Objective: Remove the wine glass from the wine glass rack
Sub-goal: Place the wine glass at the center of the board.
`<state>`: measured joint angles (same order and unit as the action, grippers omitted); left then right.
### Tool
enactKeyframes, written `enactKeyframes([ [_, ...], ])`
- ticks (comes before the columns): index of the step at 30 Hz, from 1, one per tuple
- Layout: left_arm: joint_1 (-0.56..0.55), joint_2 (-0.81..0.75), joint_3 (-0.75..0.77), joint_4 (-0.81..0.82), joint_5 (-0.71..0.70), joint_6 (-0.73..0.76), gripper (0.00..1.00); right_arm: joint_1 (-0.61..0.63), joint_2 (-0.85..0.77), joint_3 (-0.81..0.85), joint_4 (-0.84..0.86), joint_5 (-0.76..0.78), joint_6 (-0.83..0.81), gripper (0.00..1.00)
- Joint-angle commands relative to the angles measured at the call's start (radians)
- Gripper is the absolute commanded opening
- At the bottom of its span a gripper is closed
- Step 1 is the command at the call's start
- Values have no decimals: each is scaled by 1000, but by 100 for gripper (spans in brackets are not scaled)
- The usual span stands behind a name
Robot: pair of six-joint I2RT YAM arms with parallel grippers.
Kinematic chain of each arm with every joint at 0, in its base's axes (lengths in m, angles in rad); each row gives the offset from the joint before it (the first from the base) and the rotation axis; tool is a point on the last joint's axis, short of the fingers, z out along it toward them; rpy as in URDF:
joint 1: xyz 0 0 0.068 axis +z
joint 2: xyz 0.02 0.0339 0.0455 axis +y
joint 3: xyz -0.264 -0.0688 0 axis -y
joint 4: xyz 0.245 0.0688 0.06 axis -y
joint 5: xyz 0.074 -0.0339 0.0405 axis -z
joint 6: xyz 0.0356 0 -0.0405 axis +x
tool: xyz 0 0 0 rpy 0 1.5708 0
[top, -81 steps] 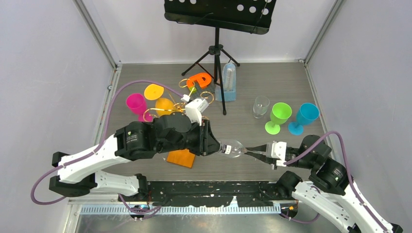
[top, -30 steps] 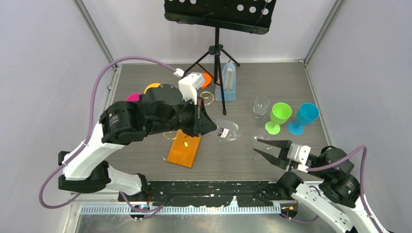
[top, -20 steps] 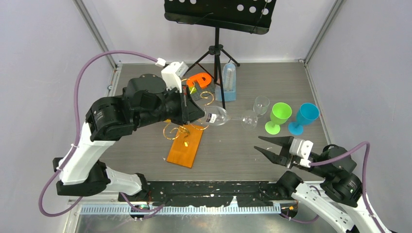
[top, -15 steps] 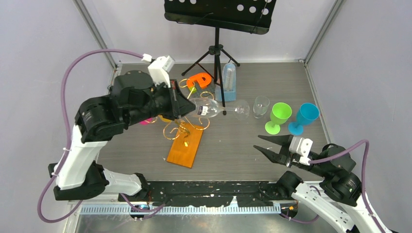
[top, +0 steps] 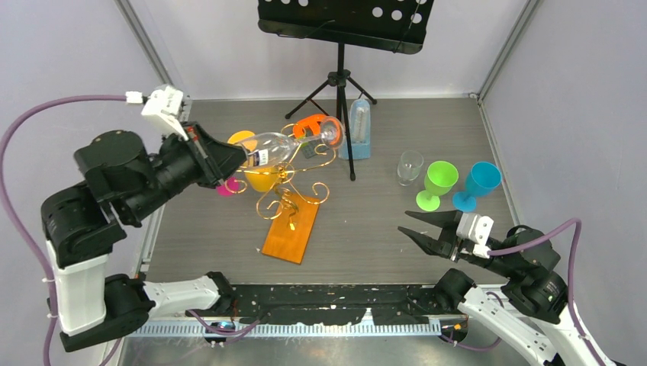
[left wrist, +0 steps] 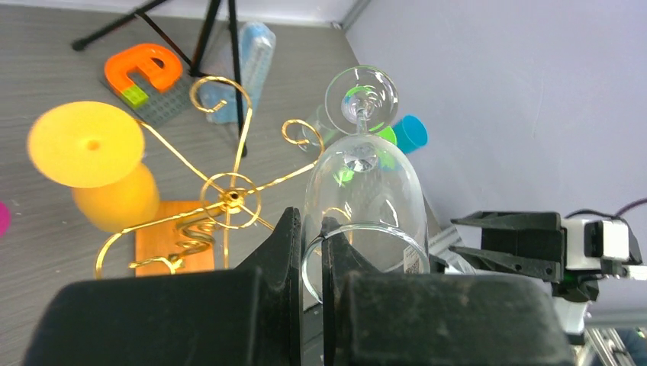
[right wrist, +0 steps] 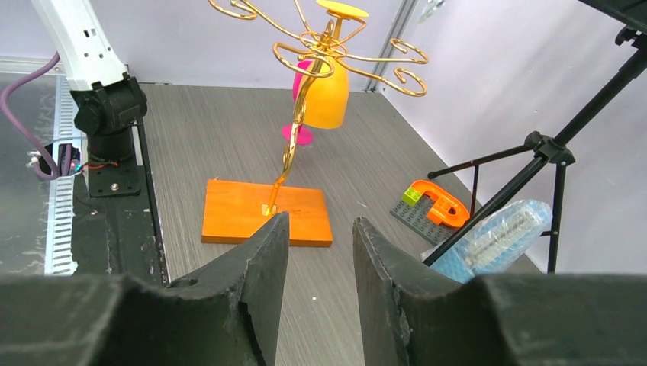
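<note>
Here's the wine glass point(left wrist: 366, 179): clear and thin-walled, a tulip-shaped bowl running into a slim stem and a round flat foot, with a small label near the rim. It's up in the air, tipped almost onto its side over the top of the wine glass rack point(top: 288, 229), foot pointing toward the right side of the table point(top: 366, 252). The rack is thin gold wire, its arms fanning out from a little ring at the centre and ending in curled scrolls. Its wavy stem is planted in a flat rectangular orange wooden base. A matte yellow goblet point(top: 259, 177) hangs upside down from one arm, disc foot on top, and a pink goblet point(top: 224, 187) peeks out just beside it. The tabletop is grey with a wood-grain pattern. Now the left claw point(left wrist: 311, 229): blocky black fingers with a rough, scuffed surface, pressed nearly together. The glass wall at the rim is caught in the narrow slit between them, so the glass is gripped by its lip. Over to the right claw point(right wrist: 320, 221): the same black wedge fingers, standing partly apart with a plain gap between them and nothing in it. It hovers over the near part of the table, well apart from the rack.
</note>
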<state>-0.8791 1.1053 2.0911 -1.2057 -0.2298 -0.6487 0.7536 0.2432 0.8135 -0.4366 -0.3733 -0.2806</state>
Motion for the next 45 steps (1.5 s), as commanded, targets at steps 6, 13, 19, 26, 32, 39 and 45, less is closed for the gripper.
enactKeyframes([
  [6,17,-83,7,91,-279,56,0,3,66,-3,83,4,44,42],
  [13,17,-150,-23,96,-497,139,0,3,96,-15,107,-11,55,42],
  [19,17,-186,-64,94,-631,198,0,3,108,-26,121,-13,61,42],
  [26,17,-224,-144,84,-820,261,0,4,120,-39,128,-23,68,42],
  [32,17,-233,-171,11,-915,261,0,2,117,-51,127,-21,67,42],
  [39,17,-186,-125,-194,-929,180,0,3,122,-62,138,-18,79,42],
  [45,18,-153,-132,-348,-896,89,0,3,150,-44,130,-16,85,42],
])
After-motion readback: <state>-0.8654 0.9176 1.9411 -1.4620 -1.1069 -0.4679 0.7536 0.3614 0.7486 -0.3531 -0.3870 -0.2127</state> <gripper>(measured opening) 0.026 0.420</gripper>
